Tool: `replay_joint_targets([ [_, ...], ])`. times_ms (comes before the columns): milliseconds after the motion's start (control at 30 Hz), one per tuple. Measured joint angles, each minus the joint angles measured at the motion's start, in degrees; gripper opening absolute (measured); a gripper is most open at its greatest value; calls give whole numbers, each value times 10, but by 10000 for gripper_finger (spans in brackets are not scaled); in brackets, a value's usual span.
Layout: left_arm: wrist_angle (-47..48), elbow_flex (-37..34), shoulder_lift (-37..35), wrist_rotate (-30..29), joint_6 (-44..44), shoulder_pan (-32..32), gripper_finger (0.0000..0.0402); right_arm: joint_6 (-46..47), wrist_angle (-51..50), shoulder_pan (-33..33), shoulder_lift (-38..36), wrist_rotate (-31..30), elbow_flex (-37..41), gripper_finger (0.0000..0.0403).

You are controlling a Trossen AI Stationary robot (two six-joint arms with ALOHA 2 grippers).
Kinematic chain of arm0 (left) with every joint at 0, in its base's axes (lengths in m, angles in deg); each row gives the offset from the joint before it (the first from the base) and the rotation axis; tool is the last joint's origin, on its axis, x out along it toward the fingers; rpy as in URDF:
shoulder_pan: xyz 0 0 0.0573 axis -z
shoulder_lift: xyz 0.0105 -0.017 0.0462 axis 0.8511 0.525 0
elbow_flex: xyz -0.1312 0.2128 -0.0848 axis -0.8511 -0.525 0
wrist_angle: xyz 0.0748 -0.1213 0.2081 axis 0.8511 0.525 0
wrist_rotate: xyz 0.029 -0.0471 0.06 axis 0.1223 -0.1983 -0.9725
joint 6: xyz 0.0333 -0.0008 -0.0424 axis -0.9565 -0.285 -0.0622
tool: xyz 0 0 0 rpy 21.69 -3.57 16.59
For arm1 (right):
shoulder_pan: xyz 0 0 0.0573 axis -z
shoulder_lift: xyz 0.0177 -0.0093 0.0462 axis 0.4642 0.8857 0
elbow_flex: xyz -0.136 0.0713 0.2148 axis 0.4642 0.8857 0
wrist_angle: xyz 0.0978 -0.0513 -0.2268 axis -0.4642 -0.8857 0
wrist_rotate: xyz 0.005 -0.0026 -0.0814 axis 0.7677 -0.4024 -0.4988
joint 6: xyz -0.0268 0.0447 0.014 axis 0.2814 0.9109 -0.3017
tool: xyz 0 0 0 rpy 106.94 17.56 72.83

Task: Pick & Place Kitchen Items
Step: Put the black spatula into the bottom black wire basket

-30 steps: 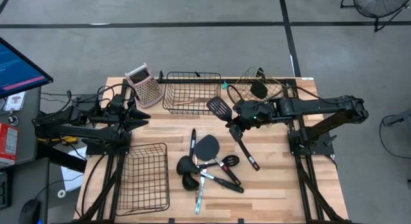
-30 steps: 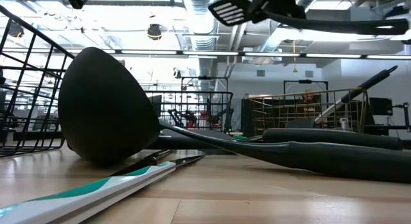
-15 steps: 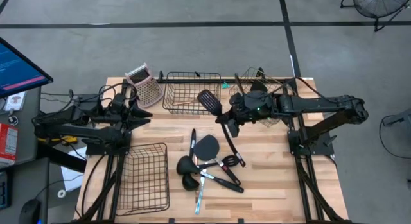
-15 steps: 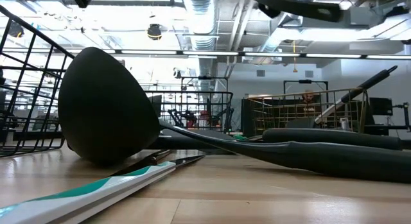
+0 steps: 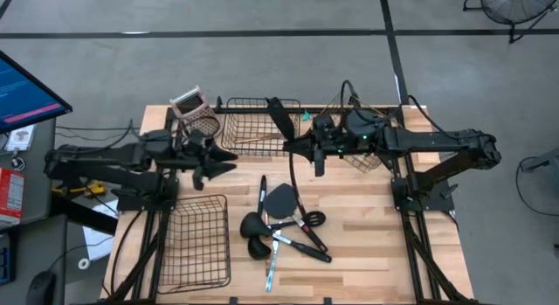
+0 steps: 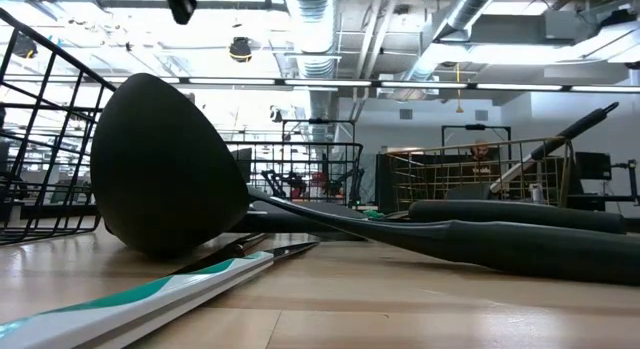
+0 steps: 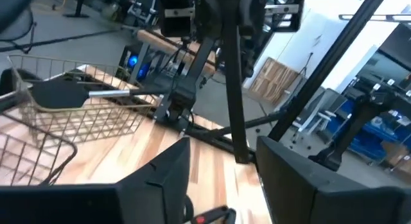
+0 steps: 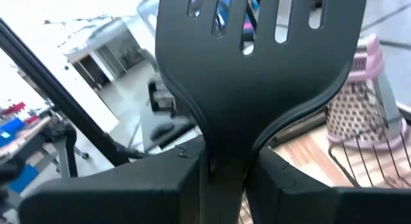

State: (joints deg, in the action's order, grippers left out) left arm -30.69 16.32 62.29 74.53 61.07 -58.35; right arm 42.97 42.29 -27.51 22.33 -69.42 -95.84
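My right gripper is shut on a black slotted spatula between the far black wire basket and the pile of black utensils on the table's middle. The spatula's slotted head stands over the basket's right end. My left gripper is open and empty over the table, left of the pile, pointing toward the right arm. A black ladle and a teal-handled utensil lie in the pile. My right gripper pinches the spatula's neck, just below the slotted head, between its two fingers. The fingers come level from the table's right and lie across the handle. The spatula is held up off the table, head toward the far edge, and its handle slants steeply down over the pile.
A pink-topped box grater stands at the far left. A brass-coloured wire basket at the far right holds utensils. A second black wire basket sits near left. Bare wood lies on the near right.
My right gripper has carried the spatula up and toward the table's left and far edge, turning it so that its head points to the far basket. My left gripper has gone toward the table's right, nearer the pile.
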Motion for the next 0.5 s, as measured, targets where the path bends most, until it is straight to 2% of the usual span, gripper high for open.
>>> replay_joint_targets([
  [267, -160, 0, 85, 19, 0, 0, 235, 0, 53, -5, 0, 1, 0, 65],
  [500, -231, 0, 139, 47, 12, 0, 251, 0, 81, -5, 0, 10, 0, 65],
])
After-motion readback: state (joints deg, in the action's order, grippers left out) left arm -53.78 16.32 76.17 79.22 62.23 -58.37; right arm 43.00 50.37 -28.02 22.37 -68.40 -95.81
